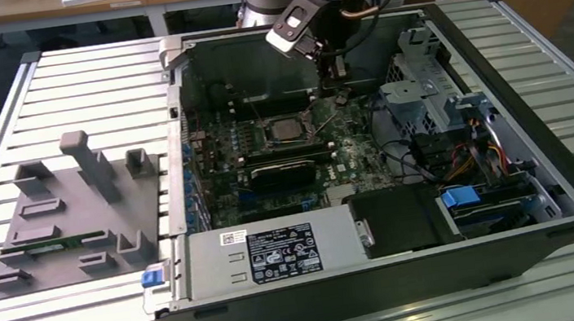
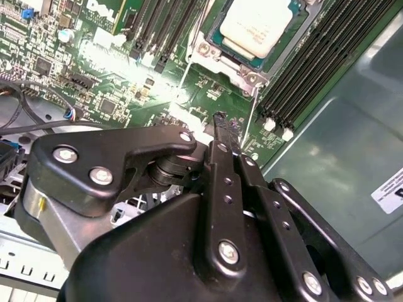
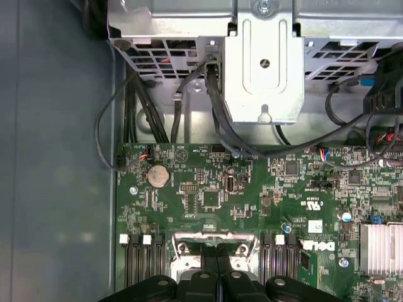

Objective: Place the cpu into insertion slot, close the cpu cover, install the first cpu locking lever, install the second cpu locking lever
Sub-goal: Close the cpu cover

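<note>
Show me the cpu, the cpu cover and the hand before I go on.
cpu (image 2: 259, 24): second wrist view, on its silver-grey metal top.
cpu cover (image 2: 227, 66): second wrist view, on the silver frame edge beside the cpu.
hand (image 2: 221, 119): second wrist view, at its black fingertips.

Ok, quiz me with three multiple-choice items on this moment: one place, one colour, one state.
1. The cpu is: A on the drive cage; B in the insertion slot; C on the grey fixture.
2. The circuit board is: A red; B blue; C green.
3. The pincer is: A shut; B wide open; C clamped on the cpu.
B, its silver top lies in the slot; C, green shows in both wrist views; A, its fingers meet.
</note>
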